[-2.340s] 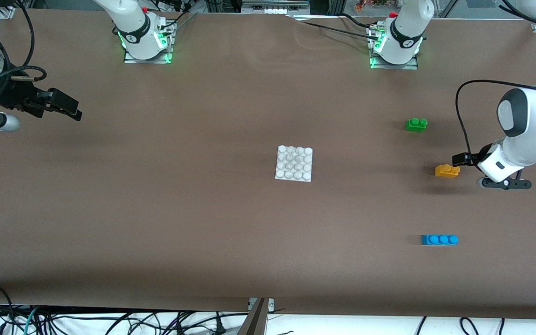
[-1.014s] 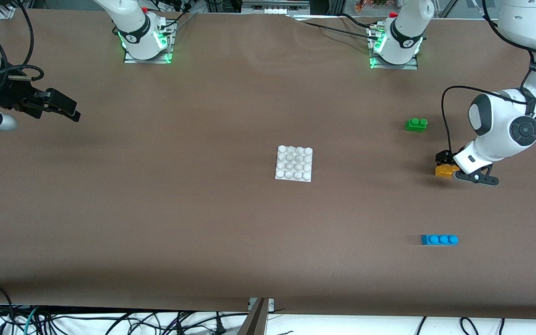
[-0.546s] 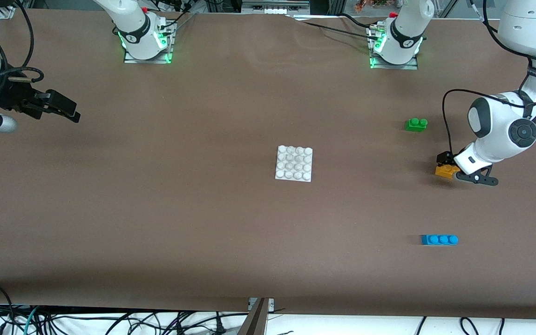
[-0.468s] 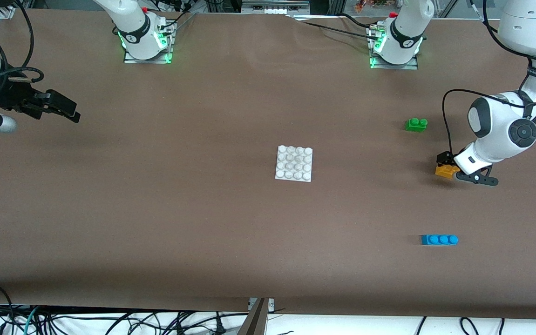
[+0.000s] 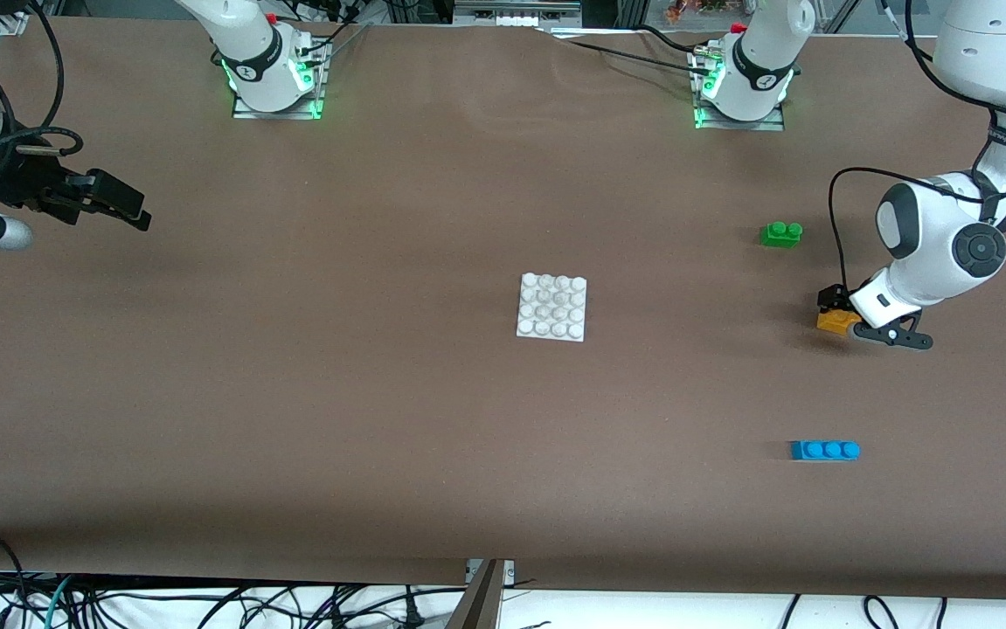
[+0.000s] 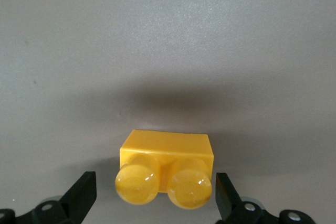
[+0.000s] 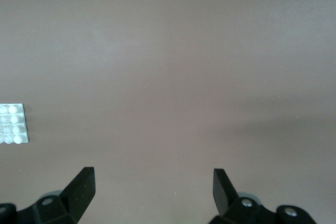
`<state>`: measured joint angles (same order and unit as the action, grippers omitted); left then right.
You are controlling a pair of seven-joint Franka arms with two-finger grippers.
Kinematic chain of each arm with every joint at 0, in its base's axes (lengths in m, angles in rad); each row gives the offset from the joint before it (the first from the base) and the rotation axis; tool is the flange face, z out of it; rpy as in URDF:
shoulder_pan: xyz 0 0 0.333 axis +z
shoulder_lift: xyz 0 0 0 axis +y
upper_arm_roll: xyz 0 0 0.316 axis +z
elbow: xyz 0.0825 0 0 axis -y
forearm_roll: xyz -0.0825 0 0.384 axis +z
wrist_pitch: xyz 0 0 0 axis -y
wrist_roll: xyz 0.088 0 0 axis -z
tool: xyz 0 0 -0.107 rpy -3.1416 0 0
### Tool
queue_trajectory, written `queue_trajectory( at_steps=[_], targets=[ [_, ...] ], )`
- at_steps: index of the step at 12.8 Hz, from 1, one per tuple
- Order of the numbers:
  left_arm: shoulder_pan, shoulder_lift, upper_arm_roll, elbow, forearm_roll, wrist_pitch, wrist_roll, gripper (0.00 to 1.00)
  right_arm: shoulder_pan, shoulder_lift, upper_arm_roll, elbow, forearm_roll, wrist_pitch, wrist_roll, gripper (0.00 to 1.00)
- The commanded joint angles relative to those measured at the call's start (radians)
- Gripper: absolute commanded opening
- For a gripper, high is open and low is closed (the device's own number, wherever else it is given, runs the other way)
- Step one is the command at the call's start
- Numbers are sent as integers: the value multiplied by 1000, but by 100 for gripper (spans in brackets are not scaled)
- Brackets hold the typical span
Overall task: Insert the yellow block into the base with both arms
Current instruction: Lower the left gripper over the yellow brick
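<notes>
Left hand [image 6: 155,203] low over the yellow block [image 5: 836,321], fingers [image 6: 81,195] spread wide on either side of it, not touching. Block sits on the tabletop [image 5: 380,393] toward the left arm's end, between green brick [image 5: 780,233] and blue brick [image 5: 824,450]. White base [image 5: 552,307] mid-tabletop. Right hand [image 5: 122,208] waits open at its own end.

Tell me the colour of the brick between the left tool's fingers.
Orange-yellow; the brick shows best in the left wrist view.
</notes>
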<state>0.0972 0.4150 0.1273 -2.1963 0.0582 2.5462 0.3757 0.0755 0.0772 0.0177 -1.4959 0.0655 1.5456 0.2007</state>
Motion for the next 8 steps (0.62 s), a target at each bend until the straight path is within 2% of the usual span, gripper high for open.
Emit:
queue_trajectory(
  at_steps=[1, 8],
  targets=[
    [-7, -18, -3, -7, 2, -1, 12, 100, -11, 6, 18, 14, -4, 1, 14, 99],
    [-16, -10, -3, -2, -1, 2, 6, 99, -13, 7, 15, 14, 3, 1, 16, 99]
  ],
)
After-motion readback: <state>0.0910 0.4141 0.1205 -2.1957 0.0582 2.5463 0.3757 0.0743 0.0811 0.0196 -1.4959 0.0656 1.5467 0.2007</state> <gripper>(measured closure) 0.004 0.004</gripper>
